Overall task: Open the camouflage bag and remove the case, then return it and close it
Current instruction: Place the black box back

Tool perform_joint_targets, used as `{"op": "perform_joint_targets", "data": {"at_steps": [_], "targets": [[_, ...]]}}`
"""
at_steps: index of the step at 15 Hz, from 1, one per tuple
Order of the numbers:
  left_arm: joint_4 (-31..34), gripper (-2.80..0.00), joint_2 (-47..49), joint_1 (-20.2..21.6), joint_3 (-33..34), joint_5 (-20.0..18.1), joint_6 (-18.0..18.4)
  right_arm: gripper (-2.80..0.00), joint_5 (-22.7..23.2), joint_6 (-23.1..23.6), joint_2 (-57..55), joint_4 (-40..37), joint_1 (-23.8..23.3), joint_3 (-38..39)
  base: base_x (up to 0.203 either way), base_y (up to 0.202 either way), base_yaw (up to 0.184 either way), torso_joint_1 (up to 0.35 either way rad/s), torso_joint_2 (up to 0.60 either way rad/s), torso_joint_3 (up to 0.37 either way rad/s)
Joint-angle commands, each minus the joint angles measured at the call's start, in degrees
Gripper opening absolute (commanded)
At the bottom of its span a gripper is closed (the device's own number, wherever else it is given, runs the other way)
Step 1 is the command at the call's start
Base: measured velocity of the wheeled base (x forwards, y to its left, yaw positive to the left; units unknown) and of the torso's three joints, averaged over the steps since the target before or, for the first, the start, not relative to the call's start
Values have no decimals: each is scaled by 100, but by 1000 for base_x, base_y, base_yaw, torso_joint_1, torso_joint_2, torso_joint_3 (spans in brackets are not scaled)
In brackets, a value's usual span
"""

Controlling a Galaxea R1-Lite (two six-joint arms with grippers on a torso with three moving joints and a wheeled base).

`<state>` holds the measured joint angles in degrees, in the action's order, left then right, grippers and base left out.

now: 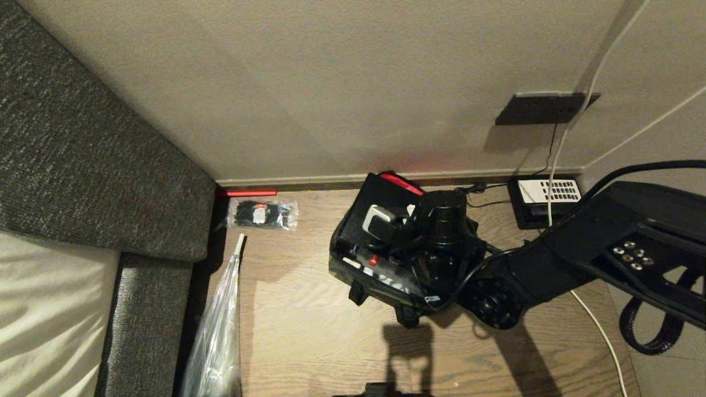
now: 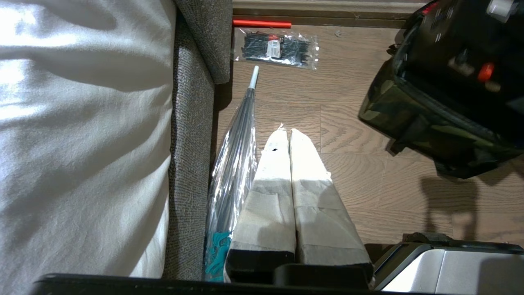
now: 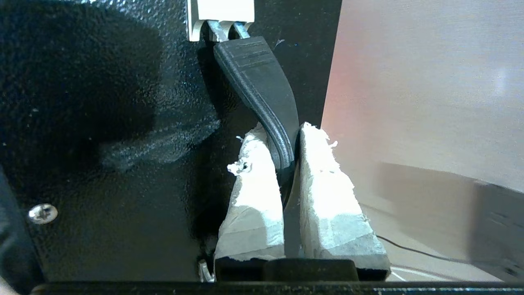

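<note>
Pinching the black case's rubbery carry handle (image 3: 262, 98) between its white padded fingers (image 3: 327, 184), the right gripper (image 1: 411, 231) works at the one camouflage bag (image 1: 375, 270), centre of the head view on the wood floor (image 1: 309, 331). The bag looks soft and light, so it may drag; the handle seems the surest hold. The left gripper (image 2: 290, 139) hangs closed and empty, lower centre of its view, near one packet of cable ties (image 2: 278, 47) and one clear umbrella.

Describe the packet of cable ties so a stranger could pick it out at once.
Start at the grey sofa and follow its corner down to the wooden floor by the skirting board. There lies the clear packet of black cable ties, just below a red bar. It lies flat and see-through, unlike the boxy camouflage bag nearby.
</note>
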<state>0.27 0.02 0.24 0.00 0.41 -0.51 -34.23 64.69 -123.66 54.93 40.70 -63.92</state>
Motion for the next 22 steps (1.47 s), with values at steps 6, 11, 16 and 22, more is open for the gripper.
{"op": "perform_joint_targets", "data": {"at_steps": [6,11,16,22], "targets": [[0,-280,-11,2,18,2,-2,-280,-121,-9,622,-378,193,21,0,0,0,0,0,0],[0,-280,-11,2,18,2,-9,-280,-137,-119,553,-428,219,90,0,0,0,0,0,0],[0,-280,-11,2,18,2,-2,-280,-137,-291,373,-421,219,279,0,0,0,0,0,0],[0,-280,-11,2,18,2,-2,-280,-128,-292,368,-411,210,476,0,0,0,0,0,0]]}}
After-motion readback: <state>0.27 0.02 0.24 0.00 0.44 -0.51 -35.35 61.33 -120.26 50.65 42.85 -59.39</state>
